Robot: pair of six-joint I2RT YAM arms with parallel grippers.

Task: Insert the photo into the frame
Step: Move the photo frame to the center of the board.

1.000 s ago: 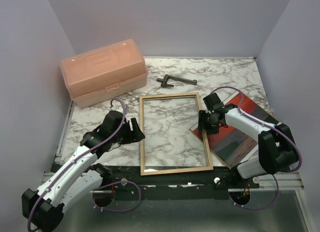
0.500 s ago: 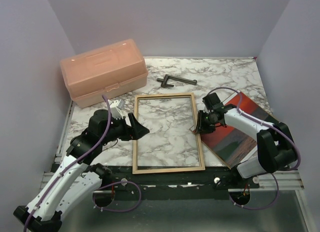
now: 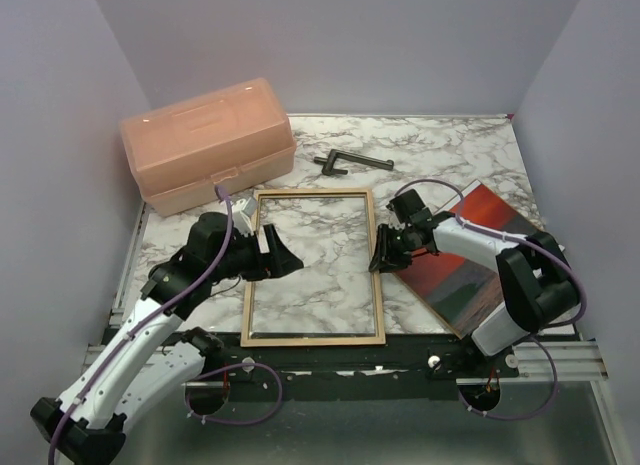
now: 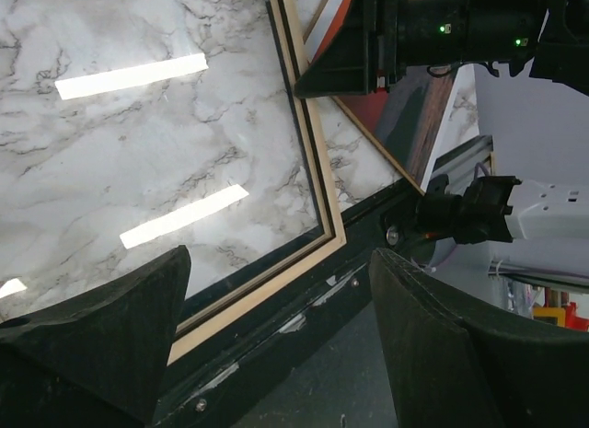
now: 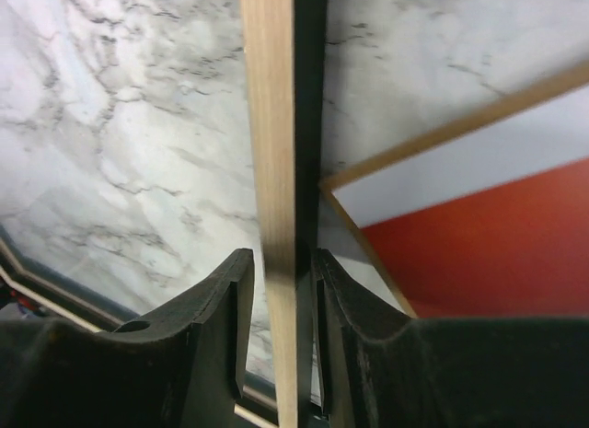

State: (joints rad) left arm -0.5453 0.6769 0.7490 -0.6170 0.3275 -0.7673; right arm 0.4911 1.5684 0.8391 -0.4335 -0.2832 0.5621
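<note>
1. Grey walls close in a marble counter [image 3: 450, 150]. In the overhead view the frame [image 3: 312, 340] lies flat, tan face up, with its long axis running from the near edge to the far one. The photo [image 3: 470, 260] lies face up just right of the frame, touching or slightly under the frame's right rail, and its long axis is skewed against the frame's. Beyond the frame's far-left corner sits a pink toolbox [image 3: 208, 145], and beyond its far rail a dark tool [image 3: 352, 162]. The right end effector [image 3: 378, 257] meets the frame's right rail. The left end effector [image 3: 280, 255] hangs over the pane by the left rail.

2. In the left wrist view the left fingers [image 4: 101, 336] stand wide apart and hold nothing, with the frame's near-right corner below them.

3. In the right wrist view the right fingers [image 5: 221, 308] stand loosely around the frame's rail, one on each side. The photo's red sky shows just right of that rail.

4. The photo lies right of the frame, beside the right end effector, so I judge the right arm the nearer one for fetching it.
</note>
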